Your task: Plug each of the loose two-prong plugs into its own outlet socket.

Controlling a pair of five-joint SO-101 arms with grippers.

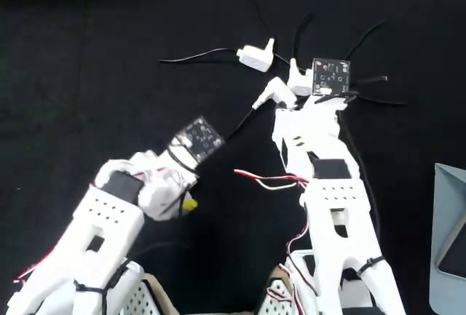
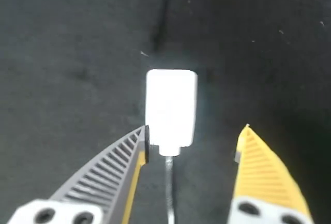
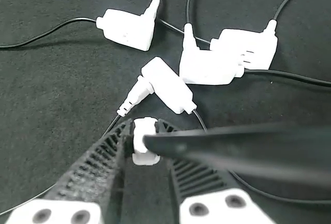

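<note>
In the left wrist view a white rectangular plug body [image 2: 171,107] lies on the black cloth between the fingers of my left gripper [image 2: 194,131], which is open. Its cable runs back toward the wrist, and the grey finger [image 2: 121,154] touches its side. My right gripper [image 3: 145,127] is shut on a small white plug [image 3: 144,142]. Just beyond it lie a white plug with a ribbed neck [image 3: 166,87] and two joined white blocks [image 3: 207,66]. In the high view the right gripper [image 1: 291,105] sits beside that cluster [image 1: 280,91], and the left gripper [image 1: 186,200] is at lower left.
Another white plug [image 1: 255,57] with a black cable lies farther back. Thin black cables [image 1: 196,57] spread across the black cloth around the cluster. A blurred dark cable [image 3: 248,144] crosses close in front of the right wrist camera. A grey bin [image 1: 448,242] stands at the right edge.
</note>
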